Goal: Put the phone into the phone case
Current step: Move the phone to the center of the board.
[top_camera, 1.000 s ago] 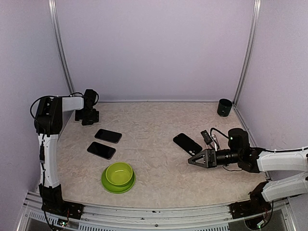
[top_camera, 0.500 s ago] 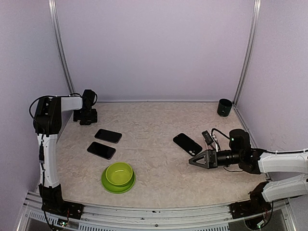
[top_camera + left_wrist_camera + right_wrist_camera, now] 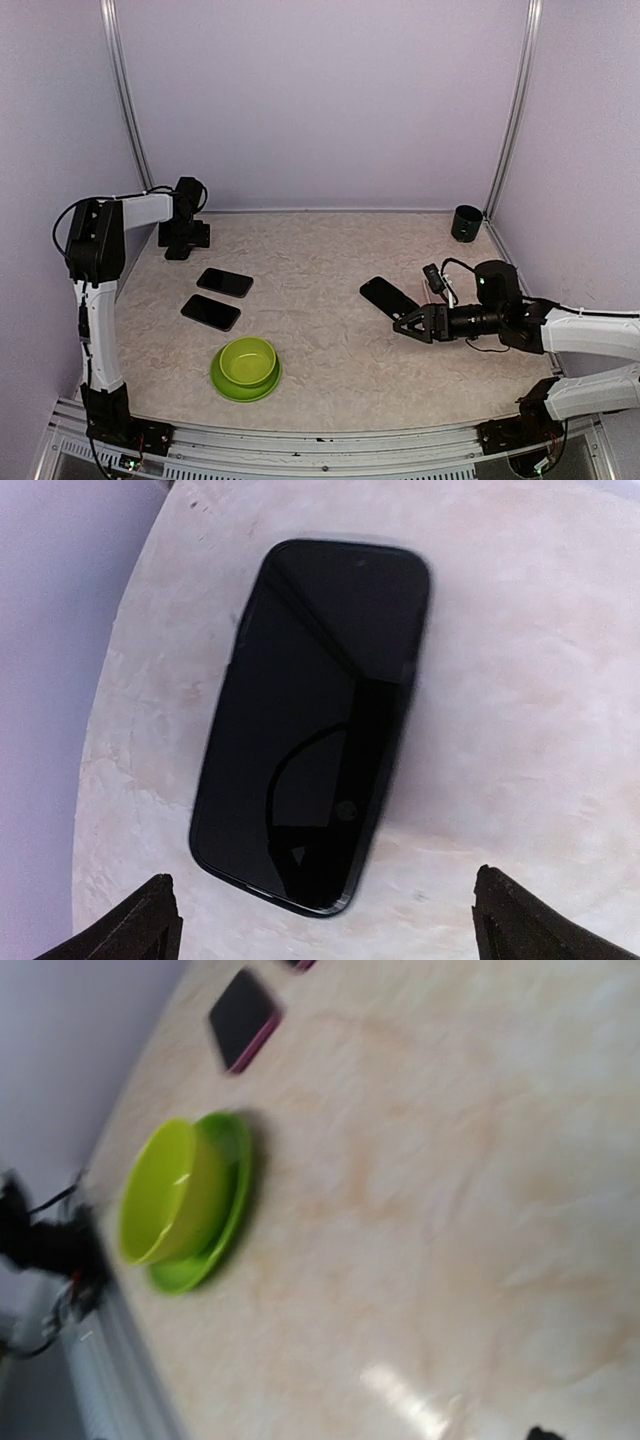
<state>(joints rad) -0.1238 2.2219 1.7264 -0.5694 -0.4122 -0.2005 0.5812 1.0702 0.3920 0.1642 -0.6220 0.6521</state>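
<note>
Left gripper [image 3: 183, 243]: fingers [image 3: 150, 920] spread wide, holding nothing.
Phone: a glossy black rectangular phone [image 3: 315, 725] lies flat just ahead of the left fingertips, centred between them, untouched.
Right gripper [image 3: 405, 327]: fingers spread, empty, low over the beige marbled tabletop [image 3: 320, 250].
Black slab: a flat black rectangle [image 3: 389, 297] lies just beside the right fingertips; whether it is a phone or a case cannot be told.
Bowl: a lime green plastic bowl [image 3: 170, 1195] sits well ahead of the right fingers.
</note>
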